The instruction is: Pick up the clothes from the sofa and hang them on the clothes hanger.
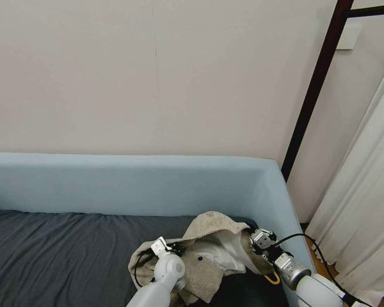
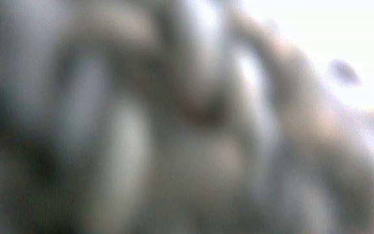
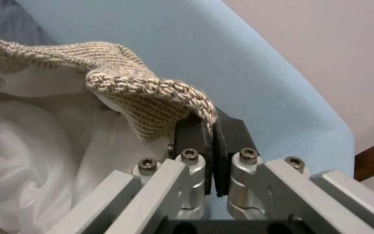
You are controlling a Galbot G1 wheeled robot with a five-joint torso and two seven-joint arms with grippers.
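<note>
Sofa [image 1: 115, 179] first: a pale blue frame with a dark grey seat runs across the head view, and its right arm ends just short of the dark clothes hanger frame [image 1: 313, 89] standing at the far right.

The garment [image 1: 211, 233] lies crumpled on the near right part of the seat, close to the sofa's right arm. It is a beige open knit with a thin white lining bunched inside. I judge it light and entirely limp. It should sag and stretch under its own weight, and the smooth lining may slide within the knit. A doubled hem or the collar is the better place to grip than a single loose layer, and two holds set well apart would help to spread it.

The right gripper [image 1: 261, 242] is at the garment's right edge. In the right wrist view its dark pads [image 3: 190, 139] are pressed almost together, with the rolled knit hem [image 3: 148, 90] caught at their tips. It is a narrow pinch that could slip.

The left gripper [image 1: 161, 246] sits on the garment's near left side, pressed into the cloth. Whether it is holding anything I cannot tell.
</note>
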